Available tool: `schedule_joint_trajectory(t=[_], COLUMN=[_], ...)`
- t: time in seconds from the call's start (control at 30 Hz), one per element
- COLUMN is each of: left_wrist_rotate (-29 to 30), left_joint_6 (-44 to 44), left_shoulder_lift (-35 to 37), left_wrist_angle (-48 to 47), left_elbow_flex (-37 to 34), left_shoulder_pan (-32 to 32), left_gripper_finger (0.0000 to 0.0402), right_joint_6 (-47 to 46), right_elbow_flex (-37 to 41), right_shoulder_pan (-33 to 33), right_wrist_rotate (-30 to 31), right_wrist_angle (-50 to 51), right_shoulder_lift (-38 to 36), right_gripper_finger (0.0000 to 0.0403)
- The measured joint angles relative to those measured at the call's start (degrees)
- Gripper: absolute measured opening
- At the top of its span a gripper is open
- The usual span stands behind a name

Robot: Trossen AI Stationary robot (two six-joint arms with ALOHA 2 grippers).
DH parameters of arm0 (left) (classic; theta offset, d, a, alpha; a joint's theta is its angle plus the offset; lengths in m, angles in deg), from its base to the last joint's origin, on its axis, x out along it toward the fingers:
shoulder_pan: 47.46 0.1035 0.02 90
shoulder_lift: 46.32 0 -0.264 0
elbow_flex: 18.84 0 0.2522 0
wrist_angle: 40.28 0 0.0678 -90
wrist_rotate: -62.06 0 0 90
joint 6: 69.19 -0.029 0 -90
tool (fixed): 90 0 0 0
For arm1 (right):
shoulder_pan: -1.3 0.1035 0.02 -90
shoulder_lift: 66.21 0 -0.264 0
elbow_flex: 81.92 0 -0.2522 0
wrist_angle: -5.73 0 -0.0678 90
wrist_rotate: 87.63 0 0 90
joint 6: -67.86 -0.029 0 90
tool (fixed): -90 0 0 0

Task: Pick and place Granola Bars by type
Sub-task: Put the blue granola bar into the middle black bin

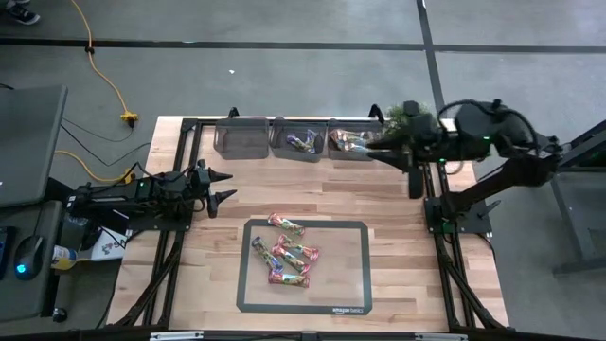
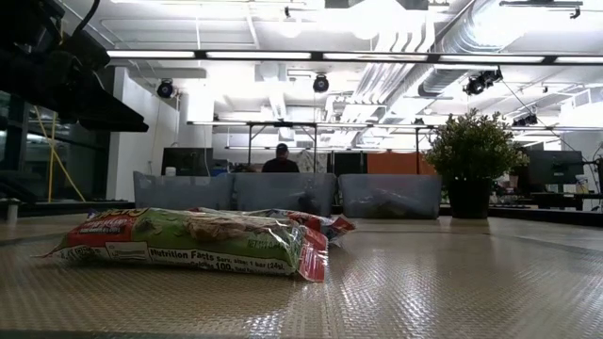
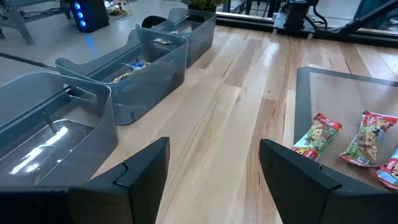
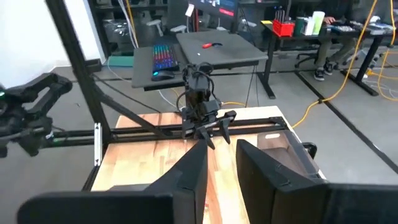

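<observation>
Butcher-block planks form the table (image 1: 398, 246), pale wood with a smooth finish, framed by dark metal rails. Laid on its near half is a grey rectangular mat (image 1: 355, 275) with a darker border and a fine woven grain in the low view. Along the far edge stand three grey translucent plastic bins (image 1: 242, 138), stiff-walled with handle cut-outs; the left one looks empty, the middle and right ones each hold a few wrapped bars. Beside them sits a small potted plant (image 2: 474, 160). On the mat lie the remaining Granola Bars (image 1: 285, 251), a loose cluster of about five in crinkled foil wrappers, red-pink and green-tan, some overlapping. Each should handle as light and fairly stiff at the core, yet slick and yielding at the wrapper, so a pinch across the narrow middle looks safer than the flat crimped ends. The left gripper (image 1: 223, 186) waits above bare wood left of the mat, fingers spread wide and holding nothing. The right gripper (image 1: 376, 144) hangs over the right-hand bin at the far edge, fingers drawn narrow with only a slim gap and nothing visible between them.
</observation>
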Motion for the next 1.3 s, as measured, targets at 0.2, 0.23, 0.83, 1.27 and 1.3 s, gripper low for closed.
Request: schedule_joint_trajectory(t=[0.2,0.23,0.83,1.27,1.3], left_wrist_rotate=[0.0,0.0,0.0,0.0,0.0], left_joint_6=[0.0,0.0,0.0,0.0,0.0], left_shoulder_lift=[0.0,0.0,0.0,0.0,0.0], left_wrist_angle=[0.0,0.0,0.0,0.0,0.0], left_elbow_flex=[0.0,0.0,0.0,0.0,0.0], left_shoulder_pan=[0.0,0.0,0.0,0.0,0.0], left_gripper_finger=[0.0243,0.0243,0.0243,0.0243,0.0243], right_joint_6=[0.5,0.5,-0.4,-0.1,0.2], right_elbow_flex=[0.0,0.0,41.2,69.3,69.8], right_shoulder_pan=[3.7,4.3,8.1,8.0,8.1], right_wrist_rotate=[2.0,2.3,14.6,21.4,22.4], right_wrist_angle=[3.9,4.2,-14.6,-27.0,-25.5], right_shoulder_lift=[-4.6,-5.6,-44.9,-70.4,-70.3], right_gripper_finger=[0.0029,0.0021,0.0001,0.0000,0.0000])
